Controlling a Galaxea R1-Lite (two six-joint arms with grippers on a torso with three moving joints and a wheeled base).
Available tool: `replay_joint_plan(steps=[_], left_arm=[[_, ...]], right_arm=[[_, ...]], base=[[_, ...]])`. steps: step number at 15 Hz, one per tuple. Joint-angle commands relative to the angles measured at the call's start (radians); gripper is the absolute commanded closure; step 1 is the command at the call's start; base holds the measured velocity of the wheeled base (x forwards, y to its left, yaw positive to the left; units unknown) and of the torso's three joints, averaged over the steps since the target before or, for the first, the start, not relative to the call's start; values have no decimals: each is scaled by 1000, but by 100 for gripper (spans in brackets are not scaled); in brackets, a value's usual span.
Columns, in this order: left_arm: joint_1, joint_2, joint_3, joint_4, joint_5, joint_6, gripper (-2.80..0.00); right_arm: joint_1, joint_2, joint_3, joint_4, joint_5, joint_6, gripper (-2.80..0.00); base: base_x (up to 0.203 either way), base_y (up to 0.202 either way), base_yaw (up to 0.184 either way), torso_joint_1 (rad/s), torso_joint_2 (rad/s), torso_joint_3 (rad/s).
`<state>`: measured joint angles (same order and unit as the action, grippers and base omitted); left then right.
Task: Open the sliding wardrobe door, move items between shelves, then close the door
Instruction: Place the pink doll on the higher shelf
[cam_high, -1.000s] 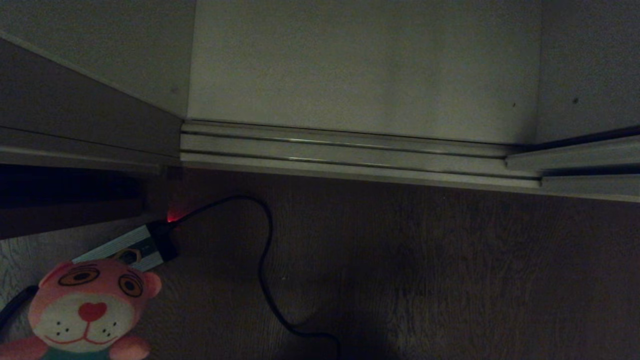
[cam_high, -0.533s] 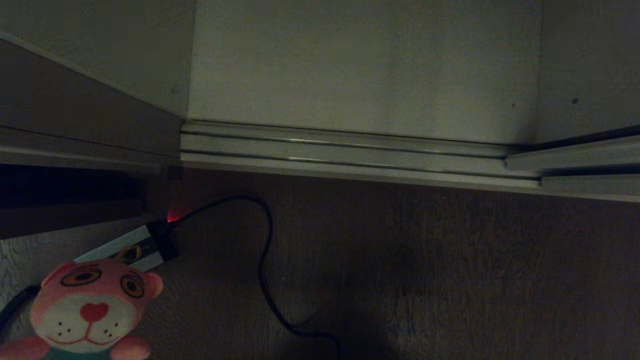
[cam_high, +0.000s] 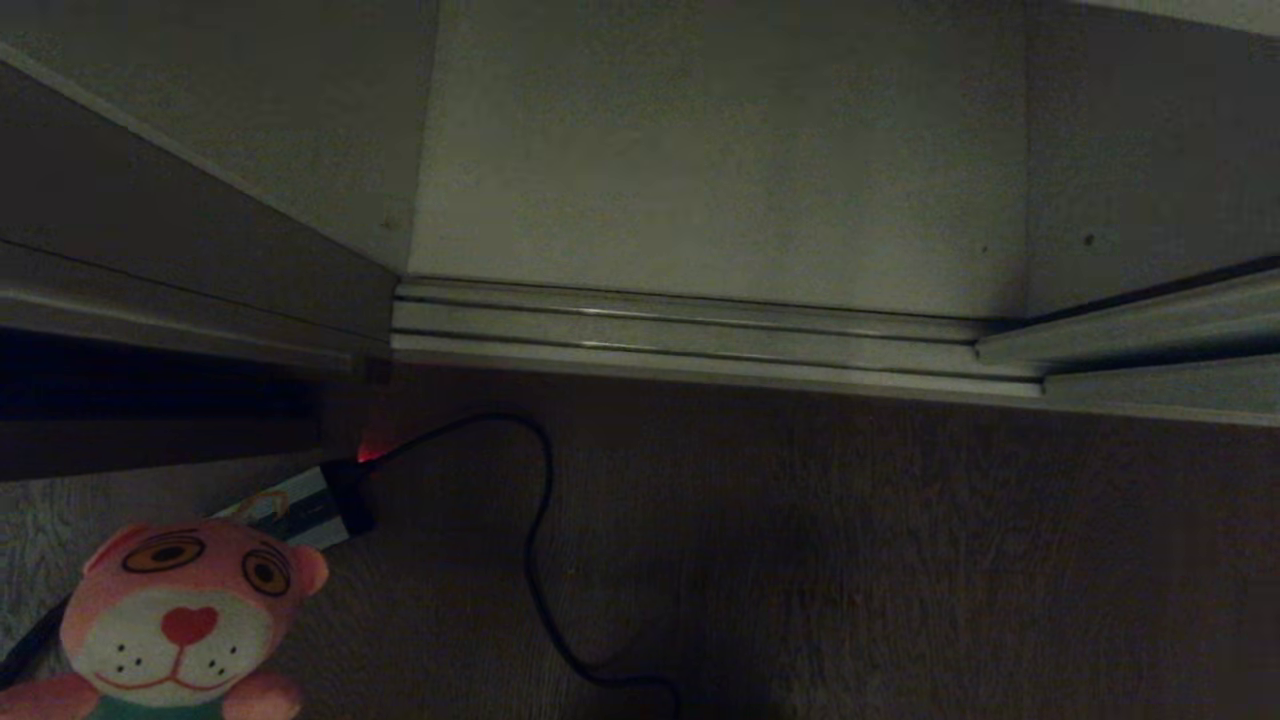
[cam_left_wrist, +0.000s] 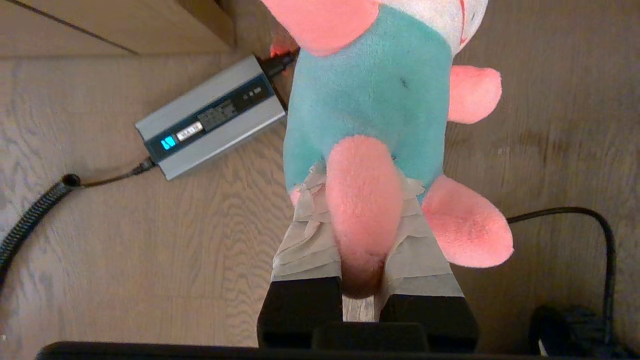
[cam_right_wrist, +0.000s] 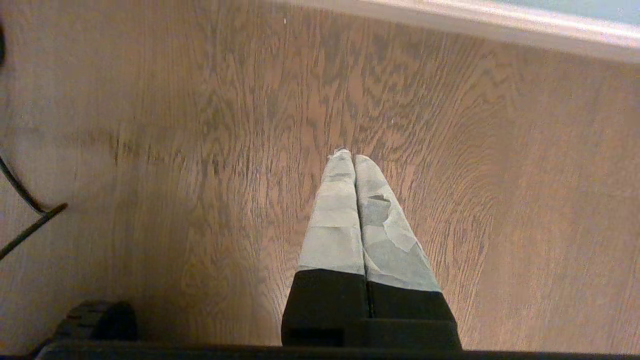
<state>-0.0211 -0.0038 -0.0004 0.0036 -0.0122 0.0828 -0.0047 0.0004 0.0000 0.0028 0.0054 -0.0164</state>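
Note:
A pink plush toy (cam_high: 180, 620) with a white face and teal shirt (cam_left_wrist: 370, 85) hangs low at the left over the wooden floor. My left gripper (cam_left_wrist: 362, 182) is shut on one of its pink legs, the taped fingers (cam_left_wrist: 305, 240) on either side. An off-white shelf board (cam_high: 720, 150) lies uncovered behind the floor track (cam_high: 700, 335). At the right stands the pale sliding wardrobe door (cam_high: 1150, 150), its cream-edged foot (cam_right_wrist: 500, 22) also in the right wrist view. My right gripper (cam_right_wrist: 348, 156) is shut and empty above bare floor.
A grey power adapter (cam_high: 300, 505) with a red light lies on the floor by the toy, also seen as the adapter (cam_left_wrist: 210, 115). Its black cable (cam_high: 535, 560) loops across the boards. A dark brown panel (cam_high: 150, 400) stands at the left.
The whole head view has shifted, so the camera moved: the floor track now sits lower in the picture. The pink toy stays in my left gripper. Nothing in the scene itself moved.

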Motion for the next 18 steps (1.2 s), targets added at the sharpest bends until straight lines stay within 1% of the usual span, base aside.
replay_joint_plan(steps=[1, 6, 18], left_arm=[[0, 3, -1, -1, 0, -1, 0], [0, 4, -3, 5, -18, 3, 0], [0, 2, 0, -1, -20, 1, 0]], right_arm=[[0, -2, 3, 0, 1, 0, 0], [0, -2, 3, 0, 1, 0, 0], [0, 0, 3, -1, 1, 0, 0]], base=[[0, 0, 0, 2, 1, 196], [0, 0, 0, 3, 1, 205], [0, 0, 0, 2, 0, 203]])
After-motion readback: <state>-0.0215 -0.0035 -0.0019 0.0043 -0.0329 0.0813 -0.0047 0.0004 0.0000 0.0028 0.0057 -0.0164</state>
